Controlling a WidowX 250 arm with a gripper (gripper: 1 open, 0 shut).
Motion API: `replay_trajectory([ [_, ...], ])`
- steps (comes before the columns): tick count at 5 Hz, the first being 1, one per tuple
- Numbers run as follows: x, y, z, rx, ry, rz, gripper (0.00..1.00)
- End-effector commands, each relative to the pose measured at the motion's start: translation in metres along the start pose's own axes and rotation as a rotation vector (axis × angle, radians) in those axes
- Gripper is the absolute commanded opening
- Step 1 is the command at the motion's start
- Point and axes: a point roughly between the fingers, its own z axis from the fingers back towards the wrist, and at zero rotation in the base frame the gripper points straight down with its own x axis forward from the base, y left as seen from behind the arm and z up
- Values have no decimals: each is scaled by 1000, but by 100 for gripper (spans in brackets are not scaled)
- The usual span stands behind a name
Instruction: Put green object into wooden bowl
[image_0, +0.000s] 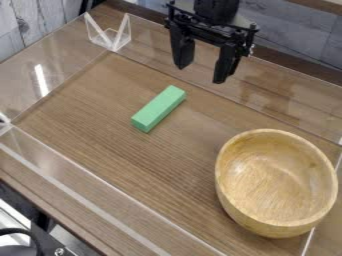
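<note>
A bright green object, a flat bar, lies diagonally on the wooden table near its middle. The wooden bowl, light tan with a thick rim, stands empty at the front right. My gripper hangs at the back centre, pointing down above the table. Its black fingers are spread open with nothing between them. It sits behind and to the right of the green bar, well apart from it and from the bowl.
Low clear acrylic walls fence the tabletop on the left, front and right. A folded clear stand sits at the back left. Grey planks form the backdrop.
</note>
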Motion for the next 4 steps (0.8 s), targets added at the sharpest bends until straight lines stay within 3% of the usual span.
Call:
replay_trajectory([
  [1,0,-8,-12,1,10,60,100],
  [2,-2,-4,-29,12,0,110,100],
  [3,-3,18,-44,24,-37,67,100],
  [4,1,44,-58,44,-97,2,100],
])
